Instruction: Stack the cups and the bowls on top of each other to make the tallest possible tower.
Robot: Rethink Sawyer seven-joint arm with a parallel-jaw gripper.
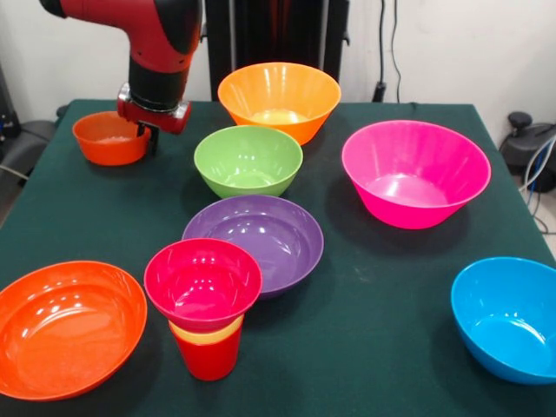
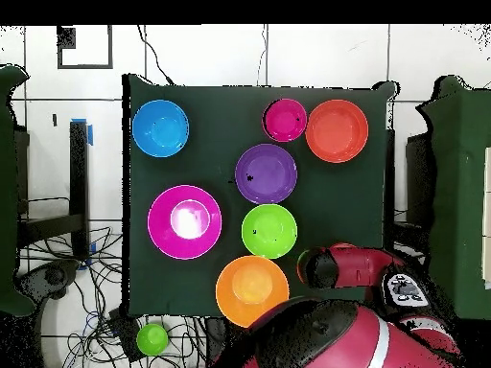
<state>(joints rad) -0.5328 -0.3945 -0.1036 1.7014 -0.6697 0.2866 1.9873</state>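
While the tool (image 1: 153, 132), its grip hidden, hangs at the small orange bowl (image 1: 109, 139), the tower (image 1: 205, 306) stands well apart across the table (image 1: 382, 287).

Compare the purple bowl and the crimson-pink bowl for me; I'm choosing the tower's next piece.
The purple bowl is wider and shallower; the crimson-pink bowl is narrower and deeper. The purple bowl sits directly on the table; the crimson-pink bowl is perched atop the yellow cup nested in the red cup. Both are glossy, round, upright and empty.
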